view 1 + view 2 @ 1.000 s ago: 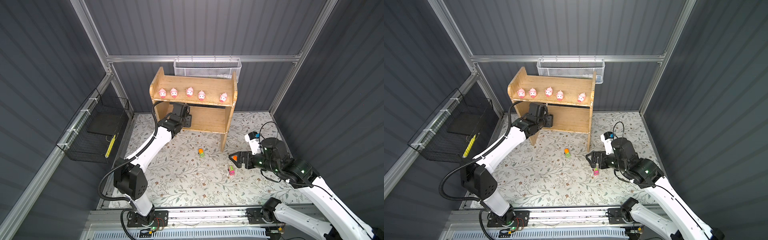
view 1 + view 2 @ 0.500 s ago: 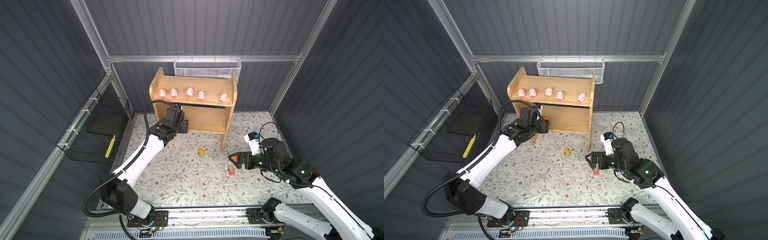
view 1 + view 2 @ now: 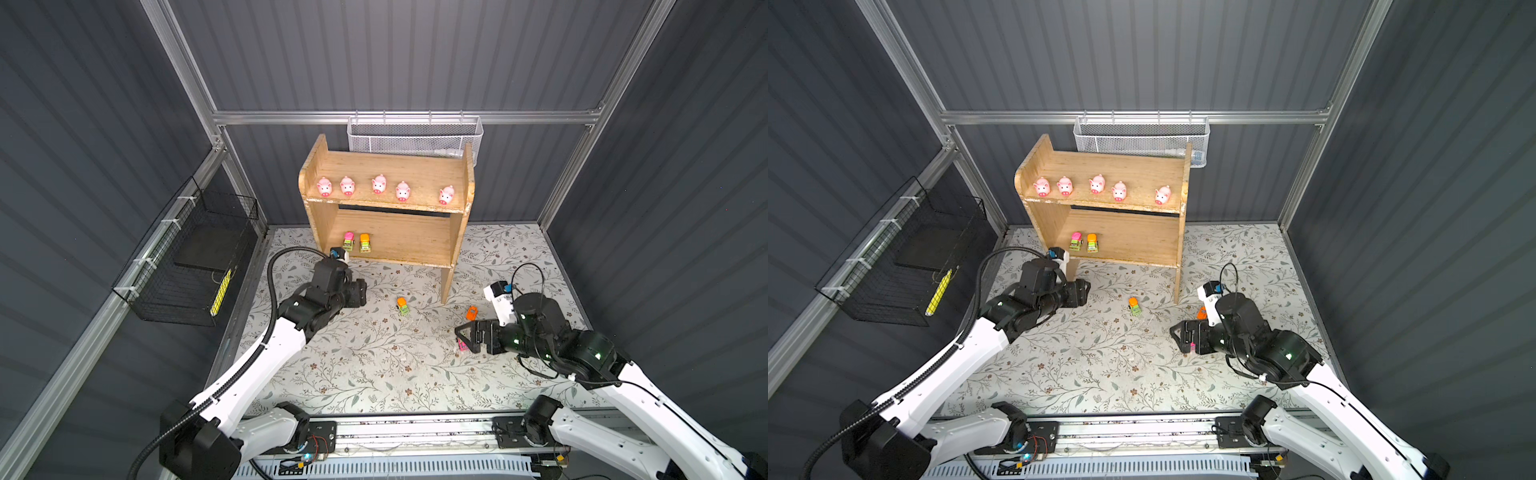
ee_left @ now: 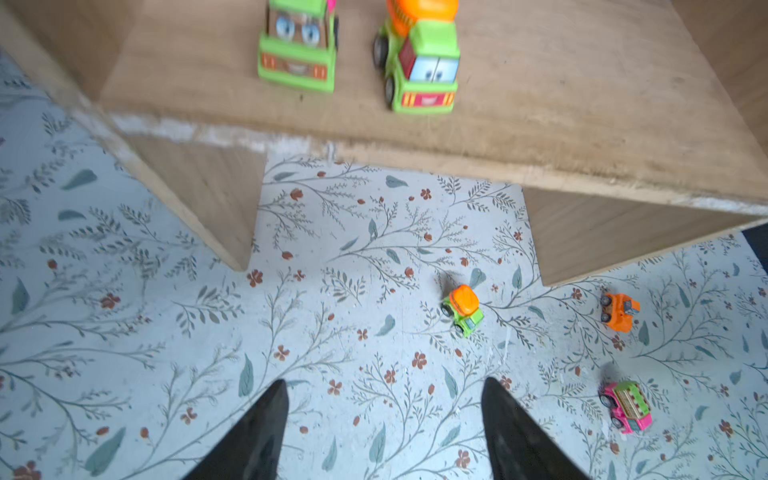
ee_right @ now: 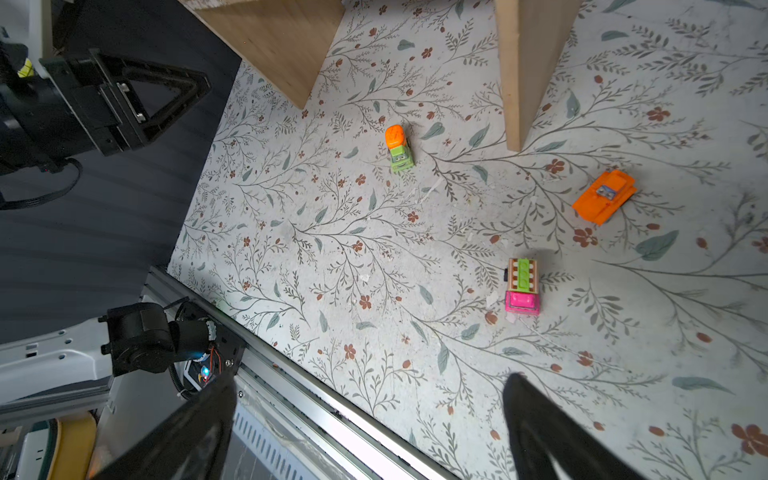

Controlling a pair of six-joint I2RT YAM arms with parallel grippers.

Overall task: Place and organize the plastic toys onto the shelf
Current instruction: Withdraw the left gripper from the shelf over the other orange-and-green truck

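Five pink pigs [image 3: 379, 184] stand in a row on the top tier of the wooden shelf [image 3: 415, 243], and a pink-topped truck [image 3: 348, 241] and an orange-topped truck [image 3: 365, 242] sit side by side at the left end of its lower tier. Three more toys lie on the flowered mat [image 3: 365, 365]: a mixer truck [image 3: 402, 306] near the shelf's right leg, an orange vehicle [image 3: 471, 313] to its right, and a pink-and-green truck [image 5: 523, 286] nearer the front. Both pincers are released and empty, the left gripper [image 4: 385, 382] over the mat before the shelf, the right gripper [image 5: 370, 378] near the pink-and-green truck.
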